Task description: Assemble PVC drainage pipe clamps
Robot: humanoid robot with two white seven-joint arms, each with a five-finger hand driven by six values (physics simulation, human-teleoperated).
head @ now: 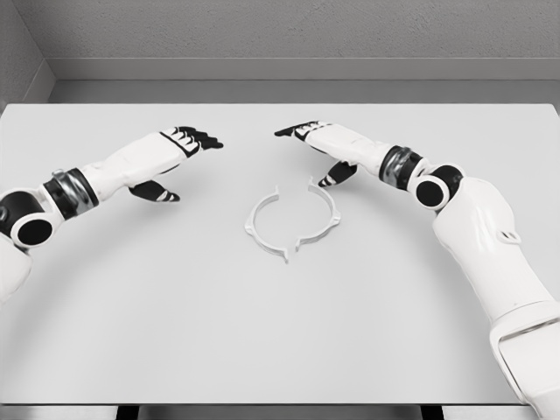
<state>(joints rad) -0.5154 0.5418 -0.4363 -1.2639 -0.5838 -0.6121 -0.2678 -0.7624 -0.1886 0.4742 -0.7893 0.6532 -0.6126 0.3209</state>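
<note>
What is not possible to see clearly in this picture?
- Head view: the fine shape of the two clamp halves' ends; too small to tell.
- Left hand: palm underside faces the table.
- Right hand: palm likewise hidden.
- Both arms: cut off by the picture edges.

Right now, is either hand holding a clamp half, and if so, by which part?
Nothing is held. The left hand and right hand hover open above the table, clear of both clamp halves.
</note>
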